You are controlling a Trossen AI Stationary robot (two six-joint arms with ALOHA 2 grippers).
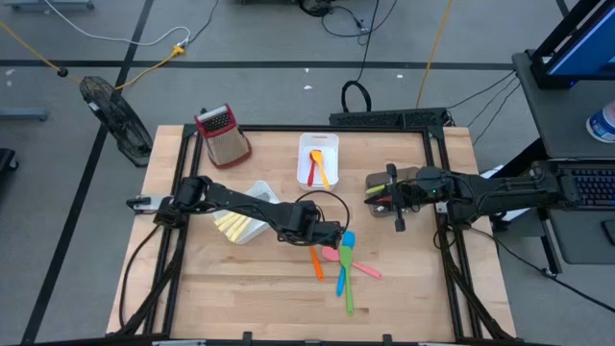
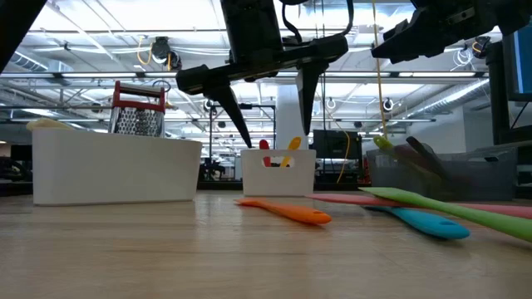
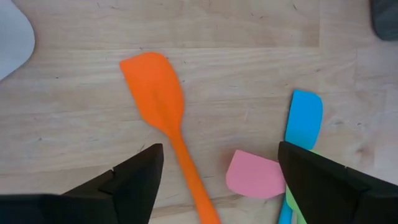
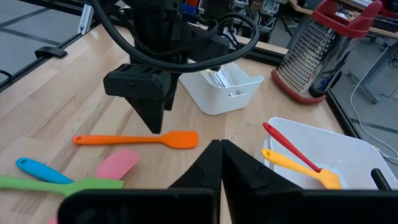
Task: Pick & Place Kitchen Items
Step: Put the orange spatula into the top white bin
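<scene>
The wooden tabletop (image 1: 240, 288) is pale and smooth. Above its middle hangs the left gripper (image 1: 332, 234), jaws spread wide and empty — directly over the orange spatula (image 3: 163, 118), which lies flat towards the front edge beside pink (image 3: 254, 175), blue (image 3: 303, 120) and green (image 2: 449, 209) ones. The right gripper (image 4: 221, 155) waits shut near the right edge. A slim, slick-looking silicone handle may slide if one finger lands first — or the neighbouring pink blade could get nudged.
</scene>
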